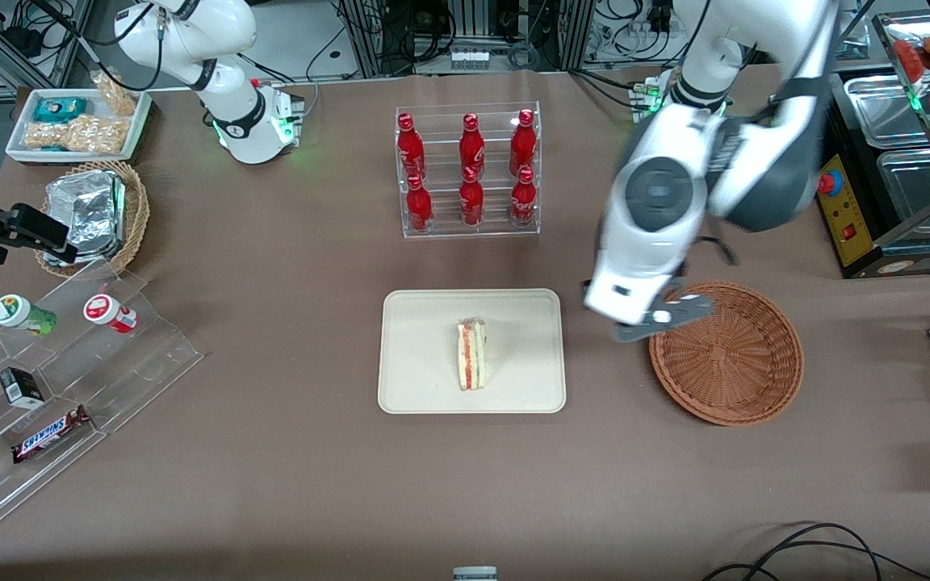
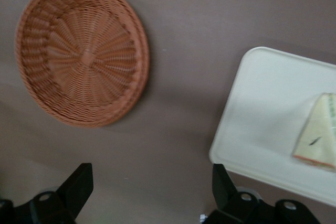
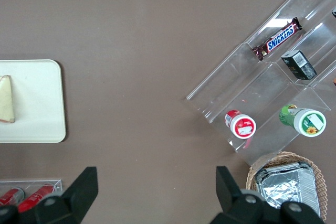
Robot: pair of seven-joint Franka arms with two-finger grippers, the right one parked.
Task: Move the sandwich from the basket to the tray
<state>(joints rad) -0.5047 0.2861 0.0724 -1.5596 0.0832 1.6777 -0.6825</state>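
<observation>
Front view: sandwich [image 1: 473, 355] sits on the tray [image 1: 416, 323], roughly mid-tray, standing on edge with its red and green filling layers showing. Tray lies flat on the brown worktop [image 1: 287, 452], nearer the front camera than the clear rack of red bottles [image 1: 469, 173]. Basket [image 1: 727, 353] sits beside the tray toward my working arm's end of the worktop, apart from it, nothing in it. My pincer [image 1: 663, 319] hangs above the worktop at the basket's rim, on the side nearest the tray, holding nothing. Wrist view: my two black fingers [image 2: 76, 184] stand wide apart with bare worktop between them; basket [image 2: 81, 51] and tray [image 2: 262, 108] both below me, the sandwich [image 2: 317, 135] lying on the tray. Toward the parked arm's end: a tan basket with foil packs [image 1: 90, 214], a white tray of snacks [image 1: 77, 121], a clear stepped stand [image 1: 69, 387] with a Snickers bar [image 1: 49, 433] and small cups.
</observation>
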